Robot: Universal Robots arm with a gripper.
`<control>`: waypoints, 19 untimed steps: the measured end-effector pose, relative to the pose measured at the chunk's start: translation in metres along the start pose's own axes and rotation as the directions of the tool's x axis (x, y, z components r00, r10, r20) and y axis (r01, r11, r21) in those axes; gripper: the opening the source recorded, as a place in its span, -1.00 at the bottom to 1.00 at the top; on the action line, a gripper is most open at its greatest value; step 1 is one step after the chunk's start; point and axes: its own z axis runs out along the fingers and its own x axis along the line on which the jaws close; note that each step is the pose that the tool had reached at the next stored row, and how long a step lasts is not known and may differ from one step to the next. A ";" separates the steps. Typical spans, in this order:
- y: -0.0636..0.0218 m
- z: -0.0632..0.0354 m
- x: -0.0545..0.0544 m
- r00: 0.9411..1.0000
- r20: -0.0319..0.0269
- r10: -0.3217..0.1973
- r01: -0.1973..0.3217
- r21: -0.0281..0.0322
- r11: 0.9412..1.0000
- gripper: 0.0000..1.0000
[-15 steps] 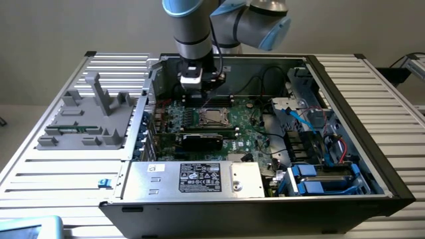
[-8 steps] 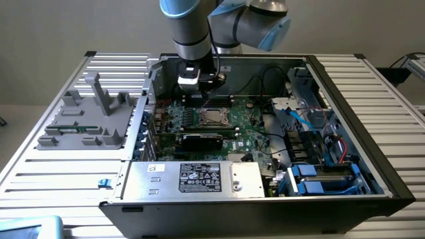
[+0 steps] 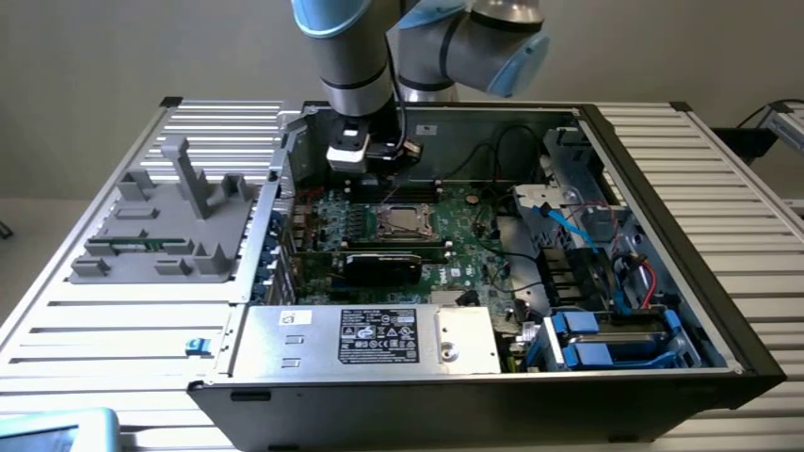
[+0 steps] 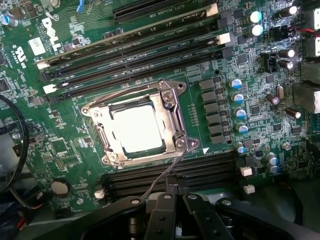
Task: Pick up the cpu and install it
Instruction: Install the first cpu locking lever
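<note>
The cpu (image 4: pixel 137 131) glares white, so no marking on it can be read, and the socket frame (image 4: pixel 172 117) covers its rim. The gripper (image 4: pixel 175 191) is cut off at the edge of the wrist view, and it is unclear whether its closed tips touch the thin lever (image 4: pixel 164 173). In the exterior view, the top edge cuts the arm (image 3: pixel 358 56), and the power supply (image 3: pixel 270 339) label is too small to read.

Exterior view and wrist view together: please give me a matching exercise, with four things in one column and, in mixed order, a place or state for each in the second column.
Things:
1. cpu
2. gripper
3. grey plastic rack
4. blue drive bays

Places or states:
A. outside the case, at the exterior view's left
B. shut, over the motherboard
C. inside the case, at the exterior view's right
D. inside the metal socket frame

Pairs: 1-D, 2-B, 3-A, 4-C.
</note>
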 end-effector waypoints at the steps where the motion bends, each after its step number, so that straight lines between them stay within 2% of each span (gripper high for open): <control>1: 0.0004 0.0007 -0.001 1.000 -0.001 0.006 -0.006 0.000 1.000 -0.77; 4: 0.0015 0.0027 -0.003 1.000 -0.005 0.021 -0.021 0.003 1.000 -0.77; 8: 0.0023 0.0040 -0.004 0.999 -0.007 0.038 -0.038 0.017 0.999 -0.77; 13: 0.0023 0.0040 -0.004 0.999 -0.007 0.038 -0.038 0.018 0.999 -0.77; 16: 0.0026 0.0043 -0.005 0.999 -0.014 0.040 -0.039 0.021 0.999 -0.77; 19: 0.0029 0.0047 -0.005 0.998 -0.021 0.062 -0.061 0.019 0.998 -0.77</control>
